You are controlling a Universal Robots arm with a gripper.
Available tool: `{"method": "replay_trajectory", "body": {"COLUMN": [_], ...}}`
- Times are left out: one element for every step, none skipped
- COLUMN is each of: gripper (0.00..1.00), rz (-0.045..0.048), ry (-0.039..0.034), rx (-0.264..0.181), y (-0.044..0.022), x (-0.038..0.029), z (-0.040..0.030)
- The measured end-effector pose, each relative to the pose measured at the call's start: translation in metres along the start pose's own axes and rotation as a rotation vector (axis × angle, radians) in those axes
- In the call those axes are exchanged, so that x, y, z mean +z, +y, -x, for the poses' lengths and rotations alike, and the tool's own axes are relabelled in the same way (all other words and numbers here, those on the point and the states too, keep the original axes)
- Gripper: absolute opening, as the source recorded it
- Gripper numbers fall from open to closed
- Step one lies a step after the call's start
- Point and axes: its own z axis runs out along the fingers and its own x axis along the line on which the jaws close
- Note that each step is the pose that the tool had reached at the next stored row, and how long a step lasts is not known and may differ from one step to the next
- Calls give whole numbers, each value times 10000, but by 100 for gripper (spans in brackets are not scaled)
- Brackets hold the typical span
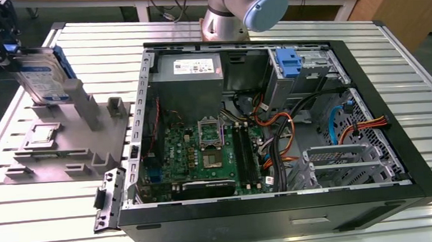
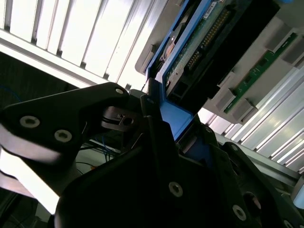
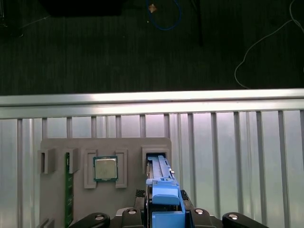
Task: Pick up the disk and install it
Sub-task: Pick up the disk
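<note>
at the exterior view's far left, the gripper (image 1: 7, 50) was seen clenched on the upper edge of the disk (image 1: 40, 75), which stood upright on its narrow side in a slot of the grey parts holder (image 1: 67, 144) on the slatted table (image 1: 415, 69). in the second wrist view the dark fingers (image 2: 102, 102) were pressed against the blue carrier on either side, with the drive's green circuit board turned toward the camera. in the first wrist view a processor chip (image 3: 105, 168) and a memory stick (image 3: 69, 190) were laid in neighbouring recesses of the same holder. whether the disk's lower edge was clear of its slot could not be told. the pick-up step was judged to be in hand, with nothing yet installed: the open computer case (image 1: 281, 207) lay well apart, toward the exterior view's right. a straight pull along the slot was judged to be called for, so that the carrier would not be caught on the holder's walls.
</note>
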Motion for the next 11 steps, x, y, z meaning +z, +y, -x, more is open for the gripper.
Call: {"method": "replay_trajectory", "body": {"gripper": [37,37,37,37,37,37,37,37,37,37,37], "rz": [0,0,0,1,-1,0,0,-1,0,1,3], "ry": [-1,0,0,1,-1,0,0,0,0,0,1], "rx": [0,0,0,0,0,0,0,0,0,0,0], "y": [0,0,0,1,0,1,1,1,1,1,1], "x": [-5,-9,-14,-18,-20,-23,-24,-24,-25,-28,-32], "z": [0,0,1,1,1,1,1,1,1,1,2]}}
